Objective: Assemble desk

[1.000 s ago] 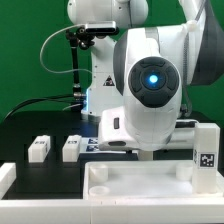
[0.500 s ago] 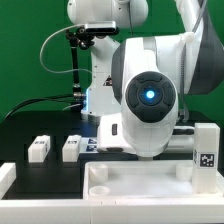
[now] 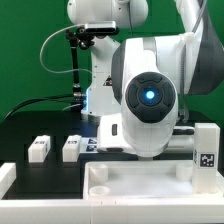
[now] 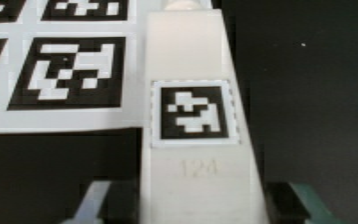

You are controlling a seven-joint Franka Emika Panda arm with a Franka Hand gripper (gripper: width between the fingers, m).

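Observation:
In the wrist view a long white desk leg [image 4: 197,120] with a black-and-white tag lies on the dark table. My gripper [image 4: 201,196] straddles its near end. The fingers [image 4: 101,200] stand on either side of the leg, and the gripper is closed on it. In the exterior view the arm hides the gripper and this leg. Two small white legs [image 3: 38,148] [image 3: 71,148] lie at the exterior view's left. The wide white desk panel [image 3: 130,182] with a corner socket lies in front. A tagged white block [image 3: 205,155] stands upright at its right end.
The marker board [image 4: 60,70] lies right beside the leg in the wrist view, and a strip of it shows in the exterior view [image 3: 90,147]. A white raised edge [image 3: 5,176] sits at the exterior view's front left. A camera stand and cables rise behind the arm.
The arm's wrist moved down and slightly toward the exterior view's left between one second and half a second ago. It has held still since then.

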